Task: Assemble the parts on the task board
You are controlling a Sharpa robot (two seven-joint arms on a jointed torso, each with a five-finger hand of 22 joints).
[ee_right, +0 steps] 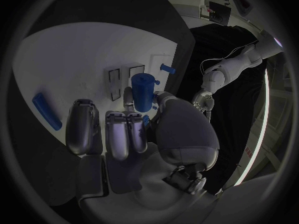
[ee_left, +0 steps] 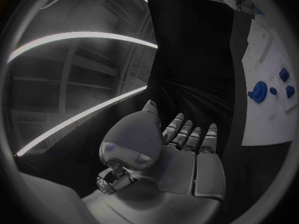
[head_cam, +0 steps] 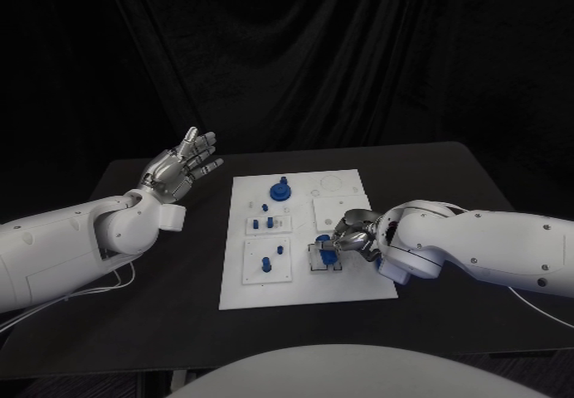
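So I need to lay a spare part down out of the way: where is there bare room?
Bare black table lies right of the task board, beyond the right hand, and along the near edge. The board's middle is crowded with blue parts. The left hand is raised over the left strip.

task board point(head_cam: 304, 286) mid-table, parts point(head_cam: 279, 192) on it, left robot hand point(head_cam: 179, 169) beside

One task board point(head_cam: 299, 286), two hands (left point(head_cam: 182, 170), right point(head_cam: 347, 236)), several blue parts point(head_cam: 279, 192).
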